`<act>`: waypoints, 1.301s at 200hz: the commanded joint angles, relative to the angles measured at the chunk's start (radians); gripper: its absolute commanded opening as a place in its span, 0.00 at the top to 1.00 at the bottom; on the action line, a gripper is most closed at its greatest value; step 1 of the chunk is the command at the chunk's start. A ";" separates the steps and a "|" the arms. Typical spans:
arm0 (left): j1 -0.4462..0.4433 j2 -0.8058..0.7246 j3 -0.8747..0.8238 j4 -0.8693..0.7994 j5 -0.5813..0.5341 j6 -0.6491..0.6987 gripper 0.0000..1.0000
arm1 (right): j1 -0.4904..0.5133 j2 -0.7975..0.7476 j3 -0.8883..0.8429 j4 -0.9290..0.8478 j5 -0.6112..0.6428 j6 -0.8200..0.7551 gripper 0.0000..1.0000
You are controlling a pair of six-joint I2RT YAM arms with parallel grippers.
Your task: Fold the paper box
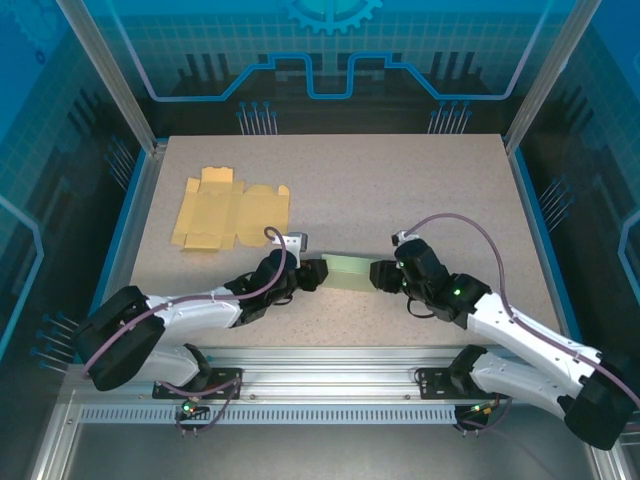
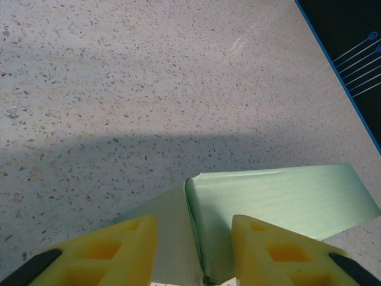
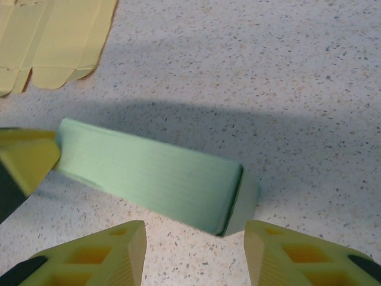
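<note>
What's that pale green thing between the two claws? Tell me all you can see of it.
A pale green paper box, long and flattish, faintly ribbed, held up above the speckled table. One end sits inside the left gripper, with a flap bent outward there. The other end's flap stands slightly ajar, just ahead of the open right gripper.

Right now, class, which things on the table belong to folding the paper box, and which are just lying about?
Belonging to the job:
green paper box
left gripper, at one end of it
right gripper, at the other end

Lying about:
flat yellow box blanks, apart at the far left
</note>
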 commanded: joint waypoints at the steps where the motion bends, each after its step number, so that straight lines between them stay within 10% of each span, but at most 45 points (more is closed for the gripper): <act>1: 0.004 0.040 -0.046 -0.106 0.033 -0.014 0.62 | -0.058 0.051 0.024 0.051 -0.085 0.017 0.52; 143: 0.008 0.066 -0.081 -0.066 0.017 -0.033 0.75 | -0.183 0.041 -0.220 0.151 -0.207 0.061 0.75; 215: 0.008 -0.021 0.037 -0.163 0.074 0.078 0.54 | -0.183 0.014 -0.135 0.091 -0.204 -0.005 0.70; 260: 0.008 -0.093 0.103 -0.284 0.032 0.162 0.32 | -0.184 0.043 -0.015 0.021 -0.204 -0.074 0.46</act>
